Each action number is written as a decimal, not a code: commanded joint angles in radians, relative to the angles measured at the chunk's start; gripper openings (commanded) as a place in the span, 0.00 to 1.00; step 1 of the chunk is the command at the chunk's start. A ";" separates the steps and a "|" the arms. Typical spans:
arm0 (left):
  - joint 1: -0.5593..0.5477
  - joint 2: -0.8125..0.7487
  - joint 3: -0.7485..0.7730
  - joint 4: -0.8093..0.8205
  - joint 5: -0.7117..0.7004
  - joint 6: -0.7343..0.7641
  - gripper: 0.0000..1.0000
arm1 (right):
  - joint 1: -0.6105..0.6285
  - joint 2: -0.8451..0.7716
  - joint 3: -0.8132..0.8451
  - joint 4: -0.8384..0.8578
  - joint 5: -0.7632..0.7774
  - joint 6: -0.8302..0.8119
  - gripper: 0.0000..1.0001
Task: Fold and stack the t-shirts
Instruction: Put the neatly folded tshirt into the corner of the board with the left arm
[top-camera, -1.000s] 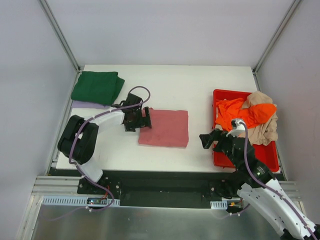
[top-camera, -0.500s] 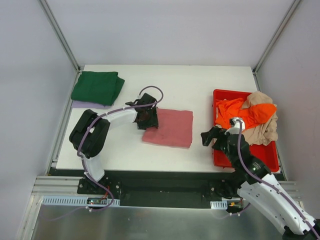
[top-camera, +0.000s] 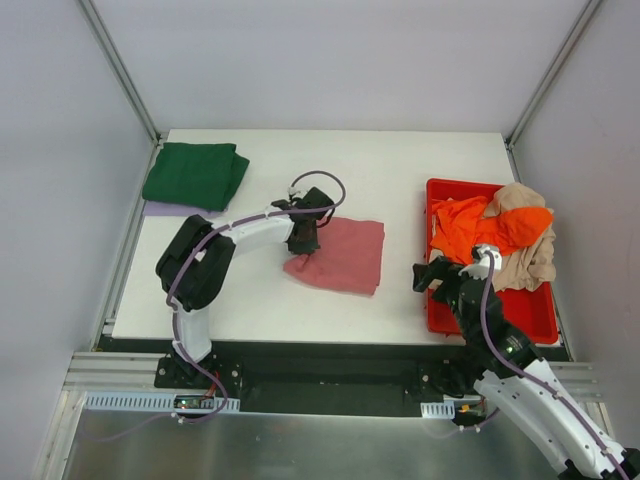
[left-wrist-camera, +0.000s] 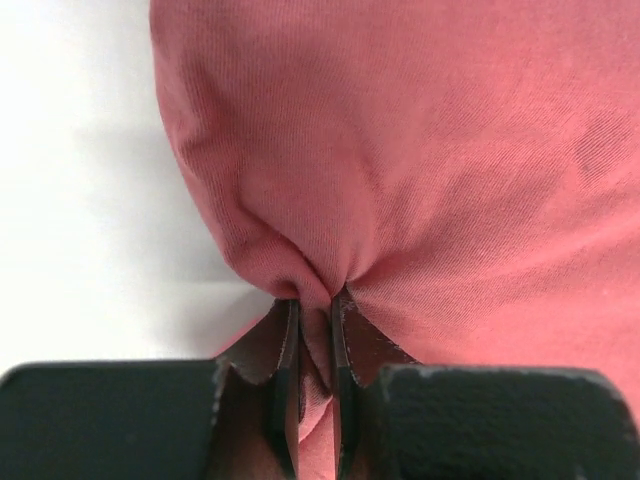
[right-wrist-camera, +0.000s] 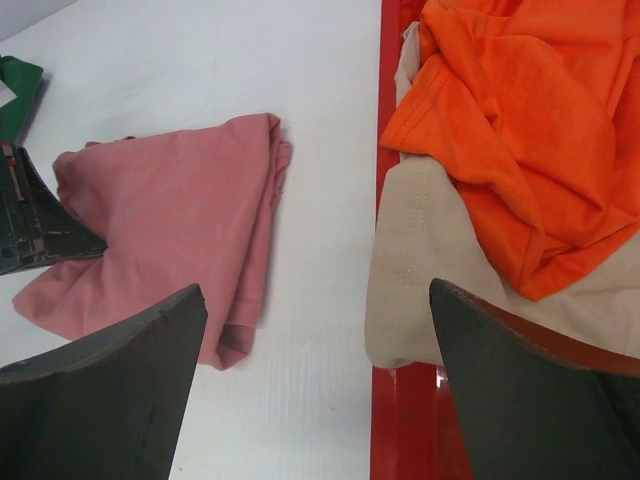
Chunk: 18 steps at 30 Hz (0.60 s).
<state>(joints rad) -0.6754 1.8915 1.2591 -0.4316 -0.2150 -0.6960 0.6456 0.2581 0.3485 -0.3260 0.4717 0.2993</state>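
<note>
A folded rose-red t-shirt (top-camera: 347, 257) (right-wrist-camera: 170, 215) lies mid-table, its left edge bunched and lifted. My left gripper (top-camera: 305, 240) (left-wrist-camera: 315, 310) is shut on that edge; a pinch of the pink cloth (left-wrist-camera: 420, 150) sits between the two fingers. A folded dark green t-shirt (top-camera: 195, 175) rests on a pale lilac one (top-camera: 165, 209) at the back left. The orange t-shirt (top-camera: 490, 225) (right-wrist-camera: 520, 120) and the beige t-shirt (top-camera: 532, 258) (right-wrist-camera: 430, 270) lie crumpled in the bin. My right gripper (top-camera: 428, 275) (right-wrist-camera: 315, 290) hovers open and holds nothing, between the pink shirt and the bin.
The red plastic bin (top-camera: 535, 318) (right-wrist-camera: 410, 440) stands at the table's right side, with beige cloth hanging over its far right rim. White table (top-camera: 400, 170) runs between the shirts. Frame posts stand at the back corners.
My left gripper has slid right onto the rose-red shirt's left edge and shut on it, bunching the cloth and nudging it right. The right arm has drifted slightly right, still open.
</note>
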 joint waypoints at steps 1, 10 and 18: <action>0.008 0.021 0.068 -0.191 -0.380 0.136 0.00 | -0.003 -0.003 -0.009 0.036 0.061 -0.026 0.96; 0.094 0.009 0.218 -0.158 -0.774 0.447 0.00 | -0.003 0.033 -0.028 0.050 0.050 -0.170 0.96; 0.281 -0.054 0.232 0.237 -0.597 0.861 0.00 | -0.003 0.044 -0.023 0.058 0.102 -0.203 0.96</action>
<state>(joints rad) -0.4606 1.9072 1.4673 -0.4091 -0.8429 -0.1139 0.6456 0.3027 0.3183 -0.3130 0.5159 0.1371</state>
